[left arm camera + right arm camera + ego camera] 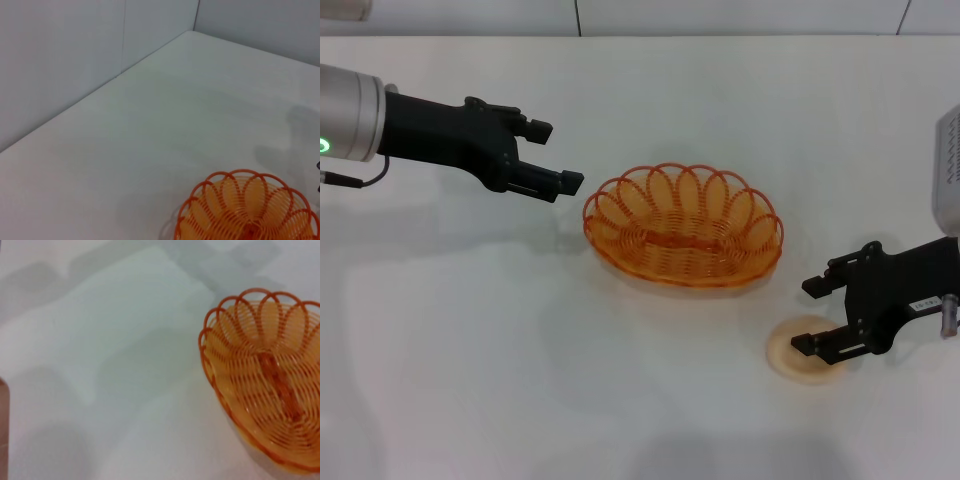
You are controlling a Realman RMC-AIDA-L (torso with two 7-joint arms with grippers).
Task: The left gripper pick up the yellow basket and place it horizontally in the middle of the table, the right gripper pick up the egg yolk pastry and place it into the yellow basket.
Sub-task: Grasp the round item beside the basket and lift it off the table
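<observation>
I see my left gripper (548, 155) with its jaws wide apart and nothing in them. The yellow basket (683, 226) sits flat on the table (470, 350), just past the jaw tips and apart from them. My right gripper (816, 315) hangs low with its jaws spread too. The egg yolk pastry (802, 350) lies on the table right by the lower finger. I cannot tell if that finger touches it. The basket has nothing in it, and it is near this gripper.
</observation>
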